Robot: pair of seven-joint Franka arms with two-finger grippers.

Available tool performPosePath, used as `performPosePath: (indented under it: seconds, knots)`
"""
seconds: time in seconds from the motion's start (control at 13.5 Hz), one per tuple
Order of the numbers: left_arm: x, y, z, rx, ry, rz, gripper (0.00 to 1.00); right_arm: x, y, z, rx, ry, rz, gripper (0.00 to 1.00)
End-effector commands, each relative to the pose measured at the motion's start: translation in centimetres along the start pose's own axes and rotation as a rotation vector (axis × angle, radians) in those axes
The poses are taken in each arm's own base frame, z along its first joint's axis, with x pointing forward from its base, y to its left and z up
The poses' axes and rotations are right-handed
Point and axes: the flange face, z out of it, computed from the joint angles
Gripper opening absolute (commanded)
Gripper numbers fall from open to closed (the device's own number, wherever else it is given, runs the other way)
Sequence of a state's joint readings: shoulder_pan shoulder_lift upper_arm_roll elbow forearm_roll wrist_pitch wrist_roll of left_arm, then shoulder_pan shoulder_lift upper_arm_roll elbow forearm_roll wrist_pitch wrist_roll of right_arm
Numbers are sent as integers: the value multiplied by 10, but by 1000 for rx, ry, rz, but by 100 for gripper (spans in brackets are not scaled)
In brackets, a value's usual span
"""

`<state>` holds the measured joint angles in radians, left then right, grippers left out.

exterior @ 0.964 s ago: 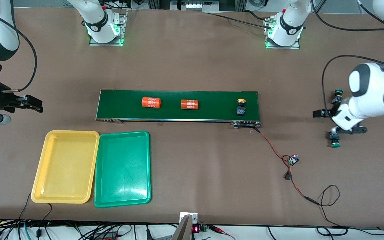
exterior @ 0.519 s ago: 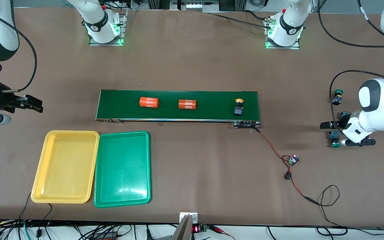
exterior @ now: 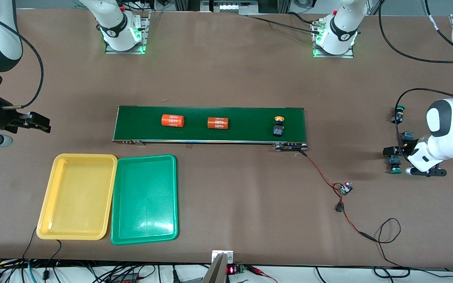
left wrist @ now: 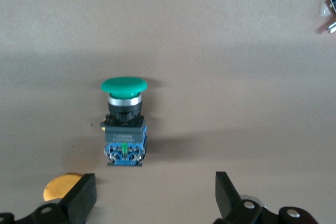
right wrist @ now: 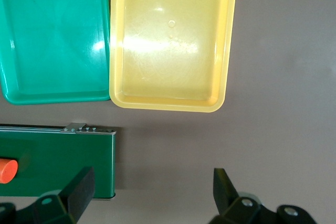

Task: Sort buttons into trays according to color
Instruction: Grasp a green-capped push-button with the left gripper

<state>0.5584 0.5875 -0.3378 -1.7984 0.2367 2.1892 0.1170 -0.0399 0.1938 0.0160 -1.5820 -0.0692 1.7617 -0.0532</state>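
Left arm: bent low at the front view's right edge; left gripper (left wrist: 152, 195) is spread wide over a green button (left wrist: 124, 121), nothing gripped.
Right arm: parked at the left edge; right gripper (right wrist: 152, 192) is spread, empty.
Conveyor belt (exterior: 246, 133): two orange cylinders (exterior: 172, 120) and one yellow button (exterior: 278, 126) are carried, mid-frame.
Trays: two are set touching, lower left, yellow tray (exterior: 49, 204), green tray (exterior: 171, 196).
Buttons: four are counted, three at right.

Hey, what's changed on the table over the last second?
The left pincer, open, swung toward the table's end and now hangs over a green button. On the conveyor belt, the yellow button and two orange cylinders drifted toward the right arm's end. The right pincer, open, waits; trays unchanged.
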Motion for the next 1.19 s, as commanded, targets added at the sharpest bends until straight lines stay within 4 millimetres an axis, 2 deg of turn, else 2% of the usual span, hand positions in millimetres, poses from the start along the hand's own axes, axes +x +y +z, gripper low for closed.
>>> performPosePath:
  seconds: [0.0, 0.3, 0.82, 1.11]
  knots:
    - [9, -14, 5, 7, 30, 55, 100, 1, 1, -4, -1, 8, -1, 100]
    - [9, -20, 10, 3, 44, 84, 100, 1, -1, -3, 1, 7, 4, 100]
    - [11, -27, 30, 4, 90, 146, 100, 1, -3, -1, 2, 4, 2, 100]
    - [-1, -34, 43, 4, 127, 156, 100, 1, -4, -1, 2, 4, 1, 100]
